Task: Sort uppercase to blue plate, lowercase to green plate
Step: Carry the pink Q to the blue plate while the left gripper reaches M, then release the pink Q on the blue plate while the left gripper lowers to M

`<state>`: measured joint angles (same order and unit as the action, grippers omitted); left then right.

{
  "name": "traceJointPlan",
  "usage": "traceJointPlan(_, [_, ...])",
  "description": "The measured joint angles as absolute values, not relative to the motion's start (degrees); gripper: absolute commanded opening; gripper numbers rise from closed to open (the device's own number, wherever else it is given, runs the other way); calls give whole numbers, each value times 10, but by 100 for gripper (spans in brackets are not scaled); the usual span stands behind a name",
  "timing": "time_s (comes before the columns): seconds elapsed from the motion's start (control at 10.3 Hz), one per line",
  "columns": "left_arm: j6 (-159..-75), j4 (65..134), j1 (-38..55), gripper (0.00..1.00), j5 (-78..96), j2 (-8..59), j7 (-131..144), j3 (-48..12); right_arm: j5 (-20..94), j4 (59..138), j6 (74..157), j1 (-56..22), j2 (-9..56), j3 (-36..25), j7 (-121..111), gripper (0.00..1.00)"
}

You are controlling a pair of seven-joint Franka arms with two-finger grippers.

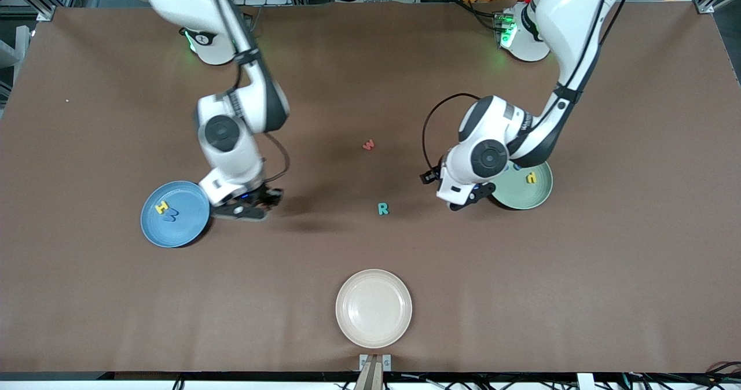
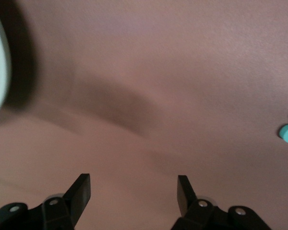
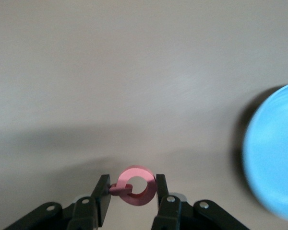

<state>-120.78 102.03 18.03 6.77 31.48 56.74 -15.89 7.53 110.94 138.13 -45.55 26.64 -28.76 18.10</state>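
The right hand (image 3: 129, 194) is clamped on the red Q (image 3: 136, 186), carried above the tabletop (image 1: 370, 89) just beside the blue plate (image 1: 185, 231), evidently for delivery there. That plate already holds the yellow H (image 1: 161, 207) and blue M (image 1: 171, 215). The left hand (image 2: 133, 191), fingers apart and empty, hovers beside the green plate (image 1: 529, 196), which holds a yellow lowercase letter (image 1: 530, 177). The teal R (image 1: 382, 208) and red w (image 1: 368, 144) lie unsorted mid-tabletop, w farther from the front camera.

We see two glossy white arms with dark grey round joint caps, black cables looped at each wrist, green base lights, and black silver-screwed fingers (image 2: 81, 191).
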Motion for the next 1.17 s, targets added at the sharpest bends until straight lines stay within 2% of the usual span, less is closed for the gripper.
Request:
traceJointPlan(0.39, [-1208,980,232,81,108,343,642,-150,75,1104,1380,-334,266,-287,-3,0])
traceJointPlan(0.49, [-1208,970,247,81,115,356,661,-145,75,1105,1378,-309,267,-287,-46,38])
traceJointPlan(0.58, [-1208,956,260,81,122,372,689,-142,75,1106,1376,-289,267,-286,-78,99])
traceJointPlan(0.78, [-1208,928,299,81,130,403,738,-126,75,1110,1374,-276,269,-285,-98,100])
traceJointPlan(1.17, [-1209,910,347,80,160,418,815,-117,76,1110,1373,-277,270,-281,-98,100])
